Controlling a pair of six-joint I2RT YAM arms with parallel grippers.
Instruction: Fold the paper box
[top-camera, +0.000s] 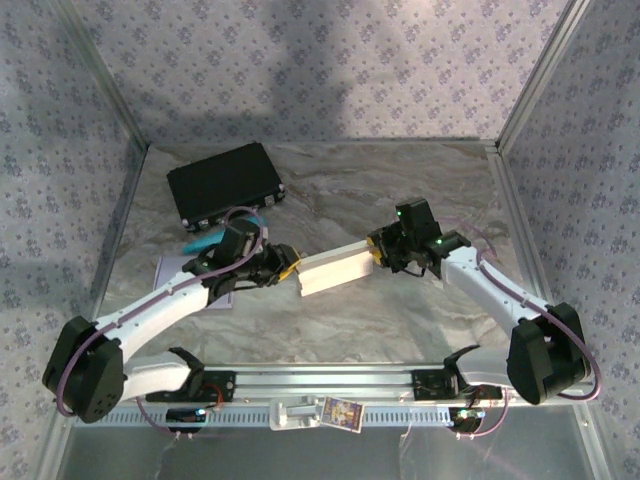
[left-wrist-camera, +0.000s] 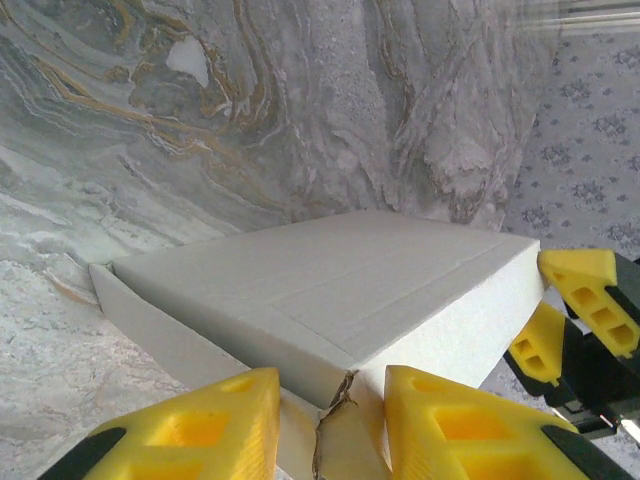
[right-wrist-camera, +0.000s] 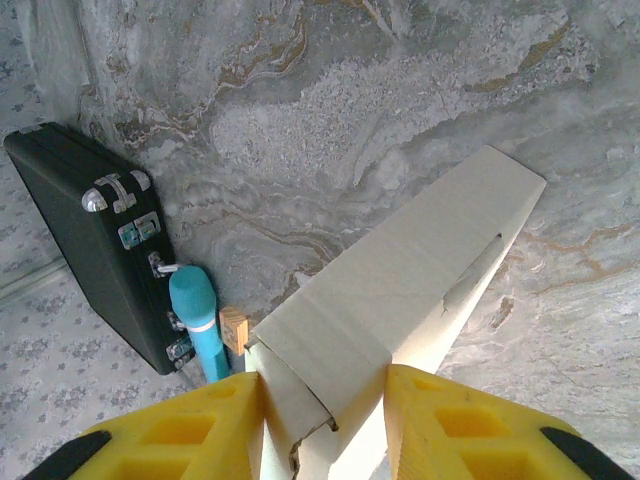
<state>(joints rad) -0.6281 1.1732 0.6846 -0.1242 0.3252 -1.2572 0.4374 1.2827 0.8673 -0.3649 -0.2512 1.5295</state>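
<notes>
The white paper box stands lengthwise between my two grippers on the middle of the marble table. My left gripper holds its left end. In the left wrist view the yellow fingers press both sides of the box's near corner, where a torn seam shows; the gripper is shut on it. My right gripper is part open around the opposite end. In the right wrist view that gripper sits around the box's end, with a folded flap tucked between its fingers.
A black case lies at the back left, also seen as the case in the right wrist view. Beside it are a teal cylinder and a small wooden block. A white sheet lies under the left arm. Patterned walls enclose the table.
</notes>
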